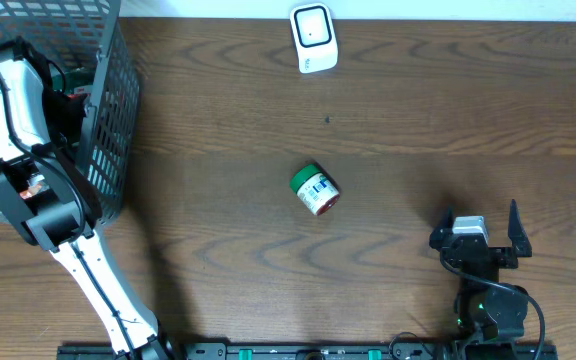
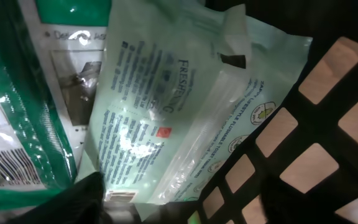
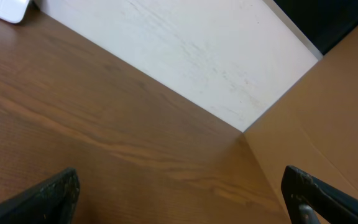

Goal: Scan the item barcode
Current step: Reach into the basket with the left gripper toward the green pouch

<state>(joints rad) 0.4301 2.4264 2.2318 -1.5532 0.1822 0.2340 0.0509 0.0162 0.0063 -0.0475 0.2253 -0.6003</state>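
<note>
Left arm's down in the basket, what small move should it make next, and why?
Probably lower the left arm slightly onto the pale green wipes pack and close the jaws: that pack fills its wrist view inside the black basket, and the scanner stands on the table.

L arm [image 1: 28,190] bends from near-left edge up to far left, L hand [image 1: 68,100] mostly hidden so spread unclear, while R hand [image 1: 480,214] sits near right, fingers [image 3: 48,199] wide apart.
</note>
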